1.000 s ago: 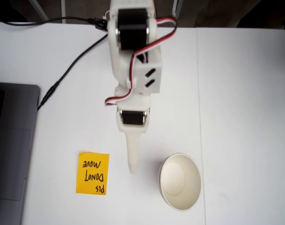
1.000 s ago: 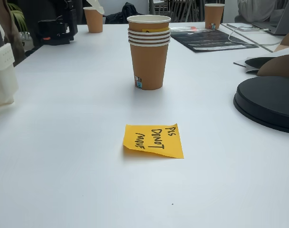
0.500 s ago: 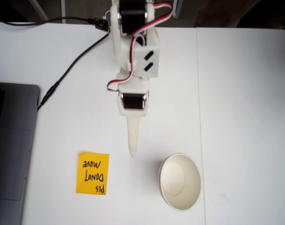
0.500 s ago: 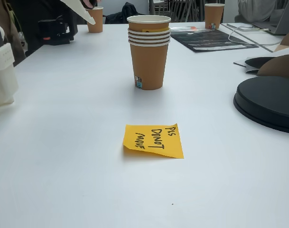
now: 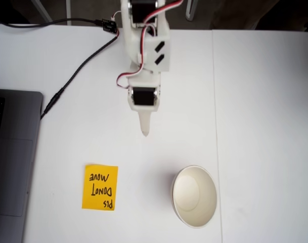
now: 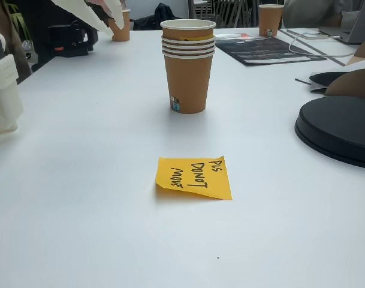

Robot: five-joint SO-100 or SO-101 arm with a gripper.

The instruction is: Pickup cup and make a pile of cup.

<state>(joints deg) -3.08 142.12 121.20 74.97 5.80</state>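
Note:
The pile of cup (image 6: 188,72) stands upright on the white table: several brown paper cups nested together, cream inside, with rolled rims stacked close. A yellow strip shows just under the top cup's rim (image 6: 189,25). In the overhead fixed view the pile (image 5: 194,195) reads as one cream-white cup near the bottom edge. My gripper (image 5: 145,132) hangs well back from it, toward the arm's base and left of the pile. In the low fixed view the gripper (image 6: 108,29) is at the top left, high above the table, its white fingers apart with nothing between them.
A yellow sticky note (image 5: 100,187) reading "PLS DONOT MOVE" lies left of the pile, and also shows in front of it (image 6: 194,177). A grey laptop (image 5: 12,157) and a black cable (image 5: 78,71) sit at the left. A black round object (image 6: 338,129) lies at the right.
The arm has drawn back from beside the pile toward its base, and the gripper has risen into the low view's top left. The pile and note have not moved.

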